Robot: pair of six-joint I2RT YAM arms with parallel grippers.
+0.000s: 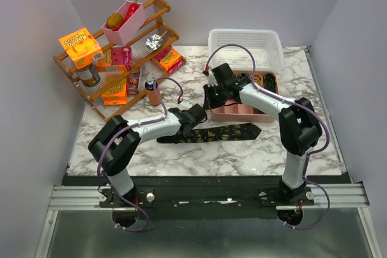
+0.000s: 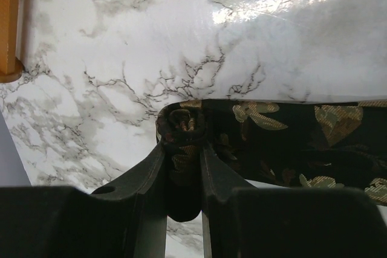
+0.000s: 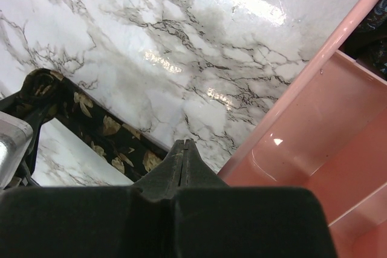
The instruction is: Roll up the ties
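Note:
A black tie with gold-brown leaf pattern point(image 1: 221, 132) lies flat on the marble table, pointed end to the right. My left gripper point(image 1: 195, 119) is shut on its narrow end, which is wound into a small coil point(image 2: 181, 122) between the fingers; the flat part point(image 2: 302, 143) runs off to the right. The coil and tie also show in the right wrist view point(image 3: 97, 128). My right gripper point(image 3: 184, 146) is shut and empty, hovering over the left edge of the pink tray point(image 1: 233, 113). Other rolled ties point(image 1: 261, 81) lie in the tray.
A white mesh basket point(image 1: 245, 43) stands behind the pink tray. A wooden rack point(image 1: 115, 58) with snack boxes and a pink bin fills the back left. A small brown bottle point(image 1: 152, 92) stands just behind my left arm.

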